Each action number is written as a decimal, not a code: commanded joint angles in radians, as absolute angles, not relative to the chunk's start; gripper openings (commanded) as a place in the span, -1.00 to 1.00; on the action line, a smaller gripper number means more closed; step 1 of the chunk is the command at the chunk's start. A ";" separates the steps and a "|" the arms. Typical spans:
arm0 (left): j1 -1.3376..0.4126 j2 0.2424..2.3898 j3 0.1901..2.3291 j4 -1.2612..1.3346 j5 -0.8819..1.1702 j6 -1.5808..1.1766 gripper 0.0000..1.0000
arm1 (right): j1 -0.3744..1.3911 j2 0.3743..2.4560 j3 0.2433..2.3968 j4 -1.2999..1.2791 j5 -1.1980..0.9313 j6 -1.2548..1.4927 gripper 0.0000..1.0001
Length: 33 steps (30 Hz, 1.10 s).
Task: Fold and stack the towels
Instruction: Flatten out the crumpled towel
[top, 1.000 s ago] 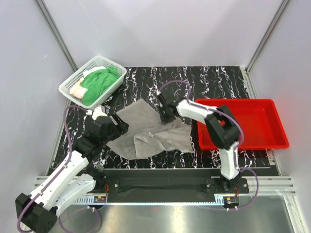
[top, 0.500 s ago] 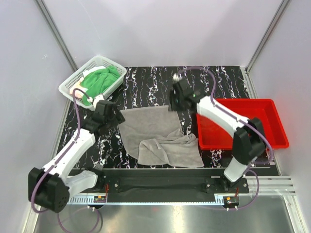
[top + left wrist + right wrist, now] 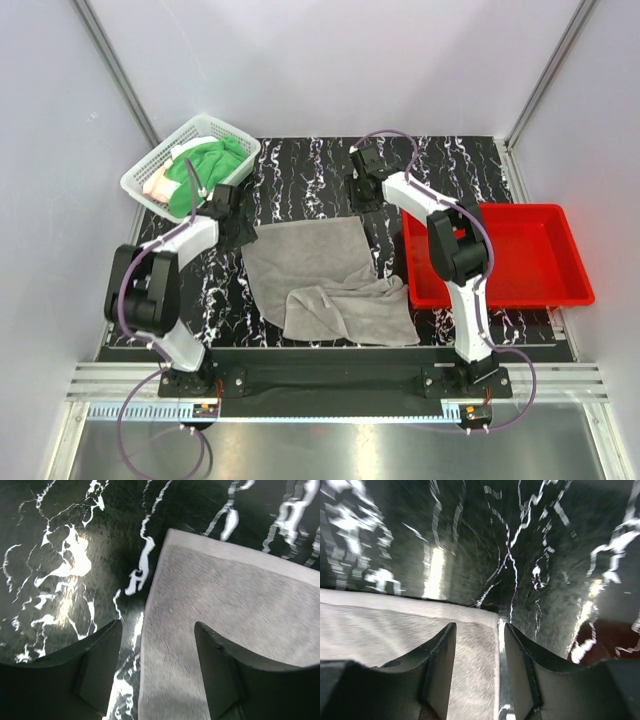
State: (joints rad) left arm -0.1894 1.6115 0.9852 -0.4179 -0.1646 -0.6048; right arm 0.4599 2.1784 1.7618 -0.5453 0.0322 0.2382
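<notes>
A grey towel [image 3: 310,255] lies on the black marbled table, its far half spread flat and its near part rumpled in a fold [image 3: 340,305]. My left gripper [image 3: 240,232] hangs over the towel's far left corner. In the left wrist view the gripper [image 3: 157,635] is open, and the towel's [image 3: 240,595] left edge runs between its fingers. My right gripper [image 3: 364,195] is at the far right corner. In the right wrist view the gripper [image 3: 480,635] is open over that corner of the towel [image 3: 395,625]. A green towel [image 3: 205,170] fills the basket.
The white mesh basket [image 3: 160,150] stands at the far left, a pale pinkish cloth [image 3: 158,186] beside the green one inside. A red tray [image 3: 530,255] sits right of the towel, close to the right arm. Grey walls enclose the table.
Both grippers moved away and apart, the right one drawing the towel's far edge out flat. The right gripper, shut on the towel before, has opened. The left gripper came down to the far left corner.
</notes>
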 commanded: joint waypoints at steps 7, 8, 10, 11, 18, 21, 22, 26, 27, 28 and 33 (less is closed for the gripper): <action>-0.161 1.755 1.045 -0.336 -0.124 -0.638 0.18 | 0.466 2.266 1.755 -0.532 0.048 0.158 -0.03; -0.161 1.770 1.049 -0.331 -0.118 -0.637 0.16 | 0.465 2.266 1.747 -0.531 0.046 0.158 -0.05; -0.160 1.779 1.052 -0.328 -0.118 -0.638 0.10 | 0.466 2.260 1.717 -0.517 0.060 0.158 -0.10; -0.160 1.784 1.049 -0.327 -0.120 -0.640 0.07 | 0.466 2.255 1.704 -0.509 0.061 0.158 -0.12; -0.166 1.772 1.037 -0.342 -0.127 -0.635 -0.22 | 0.465 2.256 1.670 -0.482 0.032 0.167 -0.28; -0.166 1.801 1.072 -0.354 -0.126 -0.635 -0.45 | 0.465 2.279 1.695 -0.500 0.031 0.173 -0.38; -0.164 1.815 1.094 -0.356 -0.118 -0.632 -0.62 | 0.466 2.281 1.698 -0.505 0.034 0.175 -0.42; -0.164 1.844 1.135 -0.374 -0.071 -0.604 -1.00 | 0.466 2.272 1.701 -0.517 0.046 0.183 -0.73; -0.164 1.847 1.140 -0.376 -0.058 -0.594 -1.00 | 0.466 2.267 1.706 -0.532 0.055 0.183 -0.92; -0.167 1.839 1.141 -0.376 -0.029 -0.591 -1.00 | 0.466 2.260 1.712 -0.543 0.058 0.184 -0.99; -0.179 1.761 1.149 -0.353 0.066 -0.565 -1.00 | 0.466 2.165 1.710 -0.612 0.092 0.196 -1.00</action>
